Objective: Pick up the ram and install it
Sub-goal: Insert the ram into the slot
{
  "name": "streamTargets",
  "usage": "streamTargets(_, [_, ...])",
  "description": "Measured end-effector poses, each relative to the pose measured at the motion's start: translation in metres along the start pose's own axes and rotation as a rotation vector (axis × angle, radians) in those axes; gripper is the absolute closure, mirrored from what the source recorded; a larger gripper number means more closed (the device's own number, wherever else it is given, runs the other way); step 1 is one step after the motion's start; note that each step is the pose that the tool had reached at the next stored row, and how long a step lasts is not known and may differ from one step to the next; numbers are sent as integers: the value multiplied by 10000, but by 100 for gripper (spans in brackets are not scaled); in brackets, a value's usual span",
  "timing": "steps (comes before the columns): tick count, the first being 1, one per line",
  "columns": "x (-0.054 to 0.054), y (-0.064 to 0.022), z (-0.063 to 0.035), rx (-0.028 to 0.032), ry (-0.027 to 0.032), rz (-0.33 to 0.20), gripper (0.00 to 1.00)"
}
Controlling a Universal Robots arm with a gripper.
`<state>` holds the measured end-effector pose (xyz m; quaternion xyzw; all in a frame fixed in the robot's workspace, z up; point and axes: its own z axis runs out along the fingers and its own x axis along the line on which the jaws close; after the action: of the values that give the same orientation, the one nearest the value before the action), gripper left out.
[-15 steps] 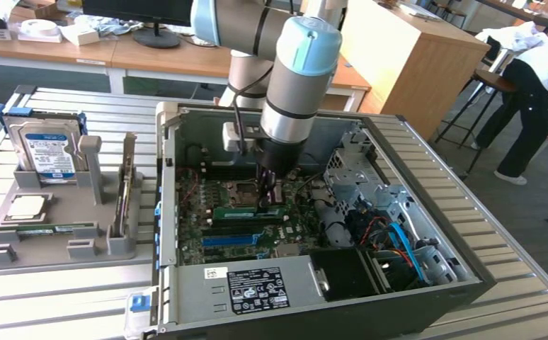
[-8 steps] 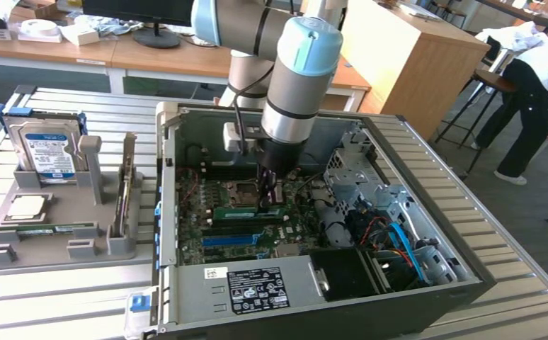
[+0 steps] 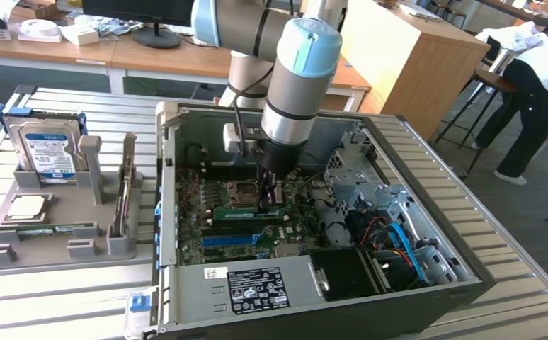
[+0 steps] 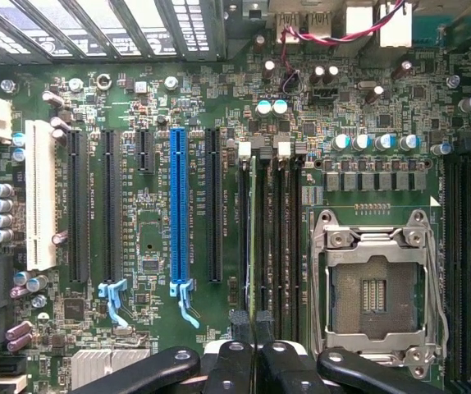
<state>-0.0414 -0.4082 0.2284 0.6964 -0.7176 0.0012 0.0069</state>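
Pincer (image 4: 253, 327) tight on the ram (image 4: 253, 230), a long thin green stick edge-on among dark memory slots (image 4: 278, 238).

A lab workroom; wooden desks (image 3: 161, 60), a monitor (image 3: 141, 10), slatted metal bench (image 3: 47, 297).

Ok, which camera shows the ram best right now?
The wrist view: the ram runs edge-on along the memory slots beside the CPU socket, with the fingers pinching it. The exterior view shows its green side below the gripper, partly hidden.
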Motion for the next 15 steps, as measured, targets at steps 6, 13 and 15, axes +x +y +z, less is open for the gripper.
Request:
streamTargets(6, [0,0,14,-1,4,0,89])
streamTargets(13, [0,0,15,0,2,-22,89])
streamTargets(15, [0,-1,15,0,2,-44,89])
